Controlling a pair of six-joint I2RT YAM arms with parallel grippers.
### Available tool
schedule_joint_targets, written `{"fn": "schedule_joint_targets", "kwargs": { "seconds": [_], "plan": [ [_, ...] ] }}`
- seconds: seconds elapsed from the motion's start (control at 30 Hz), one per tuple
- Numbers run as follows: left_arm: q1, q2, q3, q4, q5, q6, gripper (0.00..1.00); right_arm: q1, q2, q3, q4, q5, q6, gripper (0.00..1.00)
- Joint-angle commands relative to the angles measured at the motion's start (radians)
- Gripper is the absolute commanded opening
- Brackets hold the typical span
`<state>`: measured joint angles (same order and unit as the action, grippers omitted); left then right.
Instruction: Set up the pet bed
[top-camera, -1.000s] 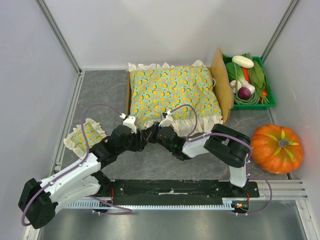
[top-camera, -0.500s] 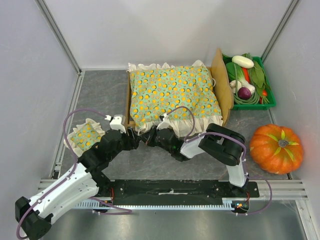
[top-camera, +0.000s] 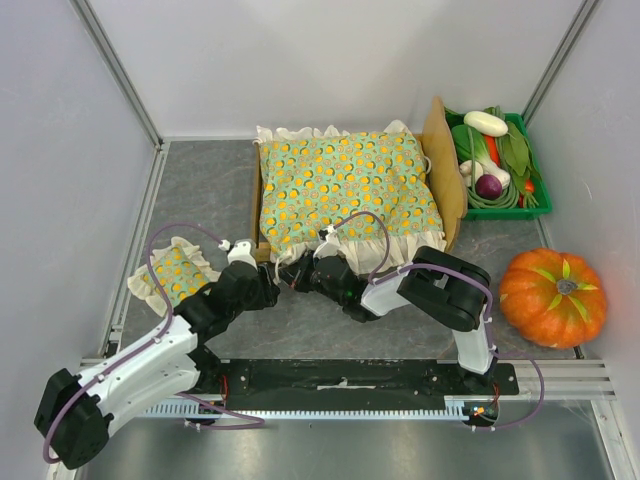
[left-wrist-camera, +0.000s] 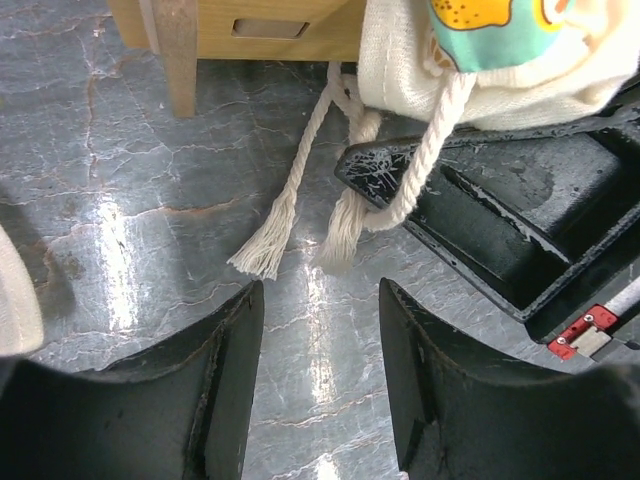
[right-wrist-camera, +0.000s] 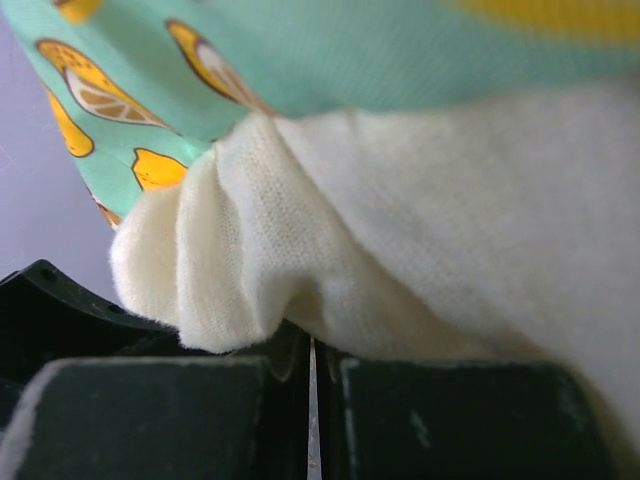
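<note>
The pet bed is a light-wood frame with an arched headboard at its right end. A green orange-dotted cushion covers it. My left gripper hovers open over the floor by the bed's near-left corner. In the left wrist view, nothing lies between the fingers of this gripper. Two white cord tassels and a bed leg are just ahead. My right gripper is shut under the cushion's cream frill, which rests on its tips. I cannot tell whether any fabric is pinched.
A small matching pillow lies on the floor at the left. A green crate of vegetables stands at the back right, with an orange pumpkin in front of it. The two grippers are close together.
My left gripper swung left along the bed's near edge, then came back right and drew a little away from the bed, opening wider. The right gripper edged left and stayed shut.
</note>
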<state>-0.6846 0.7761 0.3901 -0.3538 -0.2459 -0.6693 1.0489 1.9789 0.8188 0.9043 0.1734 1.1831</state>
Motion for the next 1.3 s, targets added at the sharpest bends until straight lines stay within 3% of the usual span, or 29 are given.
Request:
{"fn": "schedule_joint_targets", "kwargs": {
  "seconds": [0.0, 0.27, 0.4, 0.5, 0.83, 0.9, 1.03, 1.17, 1.27],
  "plan": [
    [0.031, 0.012, -0.023, 0.107, 0.033, -0.023, 0.56, -0.006, -0.031, -0.001, 0.047, -0.002, -0.02, 0.0],
    [0.102, 0.089, -0.023, 0.24, 0.112, 0.073, 0.5, -0.009, -0.043, -0.004, 0.048, -0.008, -0.025, 0.0],
    [0.118, 0.11, -0.014, 0.269, 0.137, 0.1, 0.36, -0.009, -0.043, -0.006, 0.051, -0.011, -0.025, 0.0],
    [0.126, 0.129, -0.011, 0.279, 0.158, 0.106, 0.32, -0.007, -0.045, -0.007, 0.058, -0.014, -0.027, 0.0],
    [0.138, 0.167, -0.031, 0.322, 0.2, 0.108, 0.32, -0.012, -0.048, -0.009, 0.061, -0.02, -0.025, 0.0],
    [0.138, 0.173, -0.028, 0.325, 0.209, 0.112, 0.18, -0.013, -0.048, -0.007, 0.061, -0.022, -0.025, 0.0],
    [0.142, 0.193, -0.017, 0.325, 0.208, 0.12, 0.02, -0.012, -0.049, -0.007, 0.059, -0.026, -0.025, 0.0],
    [0.148, 0.207, -0.005, 0.322, 0.207, 0.125, 0.02, -0.012, -0.055, -0.012, 0.058, -0.026, -0.033, 0.0],
    [0.151, 0.209, 0.01, 0.294, 0.195, 0.129, 0.02, -0.013, -0.078, -0.023, 0.03, -0.011, -0.046, 0.12]
  ]
}}
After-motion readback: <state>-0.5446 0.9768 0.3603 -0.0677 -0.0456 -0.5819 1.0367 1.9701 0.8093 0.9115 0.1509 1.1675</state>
